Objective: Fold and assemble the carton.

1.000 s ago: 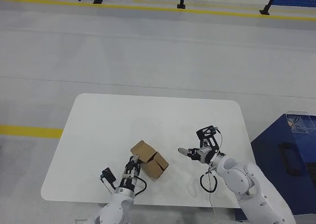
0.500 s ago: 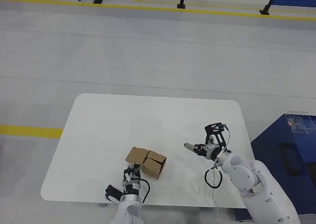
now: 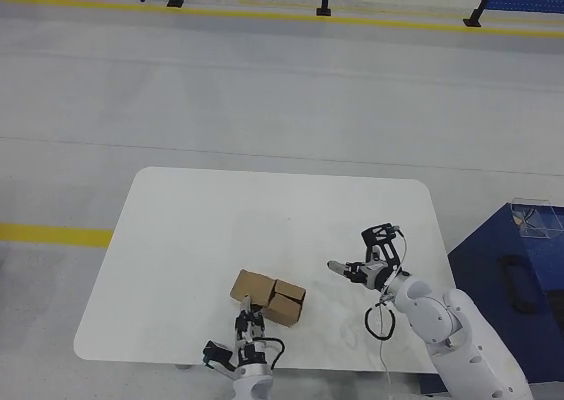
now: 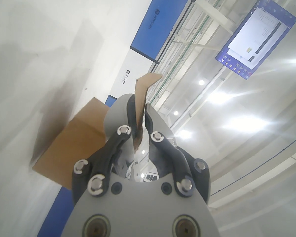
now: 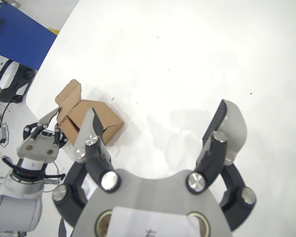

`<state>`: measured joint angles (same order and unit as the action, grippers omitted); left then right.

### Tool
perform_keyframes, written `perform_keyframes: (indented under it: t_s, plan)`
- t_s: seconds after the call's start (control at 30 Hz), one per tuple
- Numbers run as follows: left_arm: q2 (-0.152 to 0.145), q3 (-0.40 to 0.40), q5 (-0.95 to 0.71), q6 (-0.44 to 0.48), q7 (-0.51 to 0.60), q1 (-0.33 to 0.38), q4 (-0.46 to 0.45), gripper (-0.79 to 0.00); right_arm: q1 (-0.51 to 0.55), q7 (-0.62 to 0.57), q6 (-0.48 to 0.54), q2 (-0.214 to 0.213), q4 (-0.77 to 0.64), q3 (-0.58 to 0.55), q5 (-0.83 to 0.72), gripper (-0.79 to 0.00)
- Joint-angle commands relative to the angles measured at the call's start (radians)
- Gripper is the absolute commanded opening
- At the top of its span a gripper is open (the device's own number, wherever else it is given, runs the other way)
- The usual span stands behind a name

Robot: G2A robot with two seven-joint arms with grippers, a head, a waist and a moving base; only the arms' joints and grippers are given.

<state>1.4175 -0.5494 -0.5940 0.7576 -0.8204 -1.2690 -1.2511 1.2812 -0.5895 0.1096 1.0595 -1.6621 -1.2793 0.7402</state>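
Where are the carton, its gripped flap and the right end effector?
carton (image 3: pixel 262 290): top view, on its top face.
carton flap (image 4: pixel 141 94): left wrist view, middle of the upright strip.
right end effector (image 5: pixel 157 106): right wrist view, midway between its fingertips.

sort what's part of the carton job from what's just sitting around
Job: carton; left gripper, shut on a carton flap; right gripper, open above the table.
Lying about: blue cabinet; clear box on it.
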Motion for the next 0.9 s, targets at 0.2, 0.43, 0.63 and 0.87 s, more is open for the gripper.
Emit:
perform_keyframes:
  t_s: [0.2,0.43,0.63,0.87]
  plan:
    - [0.039,-0.051,0.049,0.030,0.007,0.000,0.057,0.000,0.006,0.007,-0.002,0.002,0.000,0.002,0.009,0.000]
    - [0.047,-0.111,0.203,0.112,0.067,-0.017,0.090,0.000,0.010,0.004,0.000,0.003,-0.004,-0.006,0.005,0.000]
    - [0.060,-0.159,0.348,0.227,0.087,-0.034,0.119,0.000,0.016,0.003,0.002,0.004,-0.011,-0.013,0.003,0.000]
    - [0.089,-0.202,0.470,0.255,0.078,-0.044,0.116,0.000,0.023,0.002,0.005,0.004,-0.015,-0.021,0.001,0.000]
